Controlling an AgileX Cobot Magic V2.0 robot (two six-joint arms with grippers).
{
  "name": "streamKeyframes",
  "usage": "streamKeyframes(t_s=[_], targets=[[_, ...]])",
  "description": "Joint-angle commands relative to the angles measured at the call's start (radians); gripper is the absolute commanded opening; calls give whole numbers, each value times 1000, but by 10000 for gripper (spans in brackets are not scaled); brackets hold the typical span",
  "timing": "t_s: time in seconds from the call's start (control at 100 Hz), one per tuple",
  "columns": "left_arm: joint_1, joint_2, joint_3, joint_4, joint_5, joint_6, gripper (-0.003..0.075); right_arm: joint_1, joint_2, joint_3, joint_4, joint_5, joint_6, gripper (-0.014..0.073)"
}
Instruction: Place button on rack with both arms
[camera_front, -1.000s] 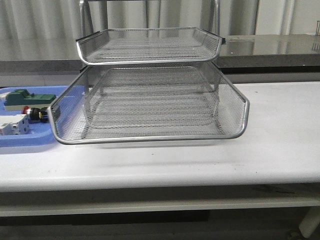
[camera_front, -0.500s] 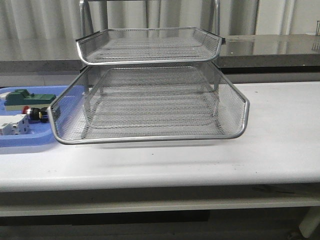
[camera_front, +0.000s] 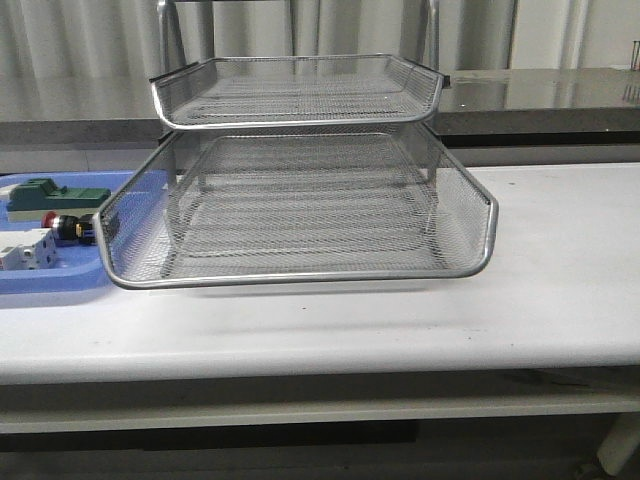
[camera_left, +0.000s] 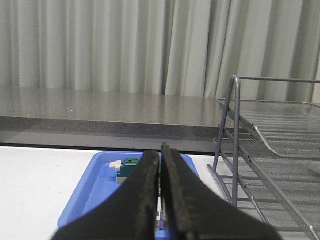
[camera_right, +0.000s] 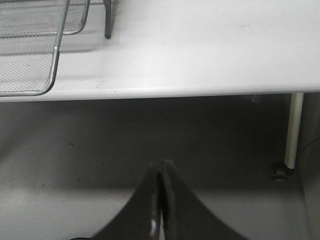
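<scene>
The button (camera_front: 68, 228), with red cap and black body, lies in the blue tray (camera_front: 40, 285) at the left of the table. The silver wire-mesh rack (camera_front: 300, 200) stands mid-table; it also shows in the left wrist view (camera_left: 272, 150) and its corner shows in the right wrist view (camera_right: 30, 45). Neither arm shows in the front view. My left gripper (camera_left: 160, 150) is shut and empty, held in front of the blue tray (camera_left: 85, 200), and it hides the button there. My right gripper (camera_right: 161, 167) is shut and empty, held above table height, out past the table's front edge.
A green block (camera_front: 55, 192) and a white blocky component (camera_front: 25, 250) lie in the blue tray beside the button. The green block also shows in the left wrist view (camera_left: 130, 167). A grey counter (camera_front: 560, 95) runs behind the table. A table leg (camera_right: 292, 130) stands at the right.
</scene>
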Motion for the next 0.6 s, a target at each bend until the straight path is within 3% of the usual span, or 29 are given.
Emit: streamKeyframes(t_s=[0.0, 0.3, 0.47, 0.59], targets=[[1, 19, -97, -16, 4, -10, 4, -1, 3, -26, -18, -55, -1, -68], [1, 346, -469, 10, 362, 17, 4, -1, 3, -26, -18, -55, -1, -68], [1, 592, -677, 10, 588, 86, 4, -1, 3, -26, -18, -55, -1, -68], [1, 738, -779, 10, 671, 164, 4, -1, 3, -26, -18, -55, -1, -68]])
